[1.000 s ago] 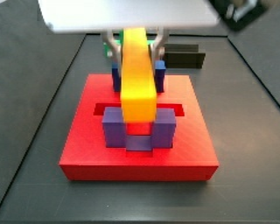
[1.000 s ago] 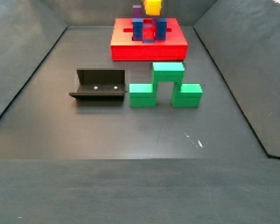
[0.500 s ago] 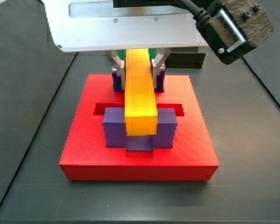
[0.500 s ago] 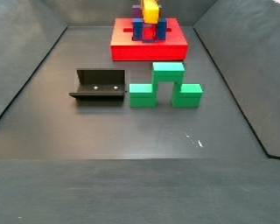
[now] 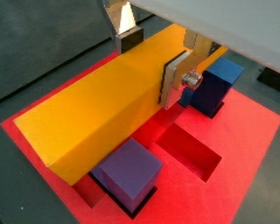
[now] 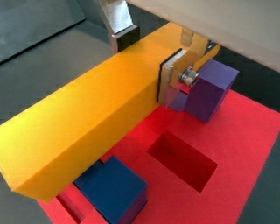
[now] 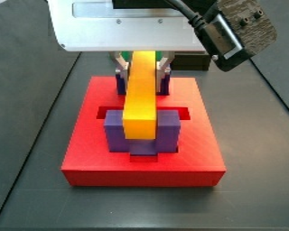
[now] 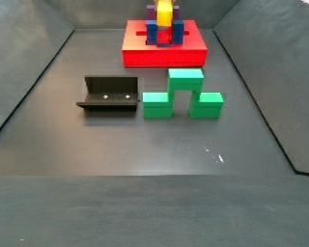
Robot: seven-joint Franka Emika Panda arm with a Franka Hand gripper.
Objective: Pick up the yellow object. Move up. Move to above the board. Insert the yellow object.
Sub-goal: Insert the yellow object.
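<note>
My gripper [image 5: 150,59] is shut on the yellow object [image 5: 101,114], a long yellow-orange bar, gripping it across its width near its middle. The bar lies low over the red board [image 7: 141,149], lengthwise between the paired upright posts. In a side view it rests between the two purple posts [image 7: 169,132], with its far end at the blue posts beyond the gripper [image 7: 141,65]. Both wrist views show the bar [image 6: 90,114], a blue post [image 5: 219,85], a purple post [image 6: 209,90] and an open recessed slot [image 6: 181,162] beside it. The far side view shows the bar [image 8: 164,13] on the board [image 8: 166,55].
A green stepped block [image 8: 184,95] and the dark L-shaped fixture [image 8: 108,96] stand on the dark floor in front of the board. Sloped grey walls enclose the floor.
The gripper has come down with the bar: its near end has dropped from above the purple posts to between them, and the bar now lies flatter along the board.
</note>
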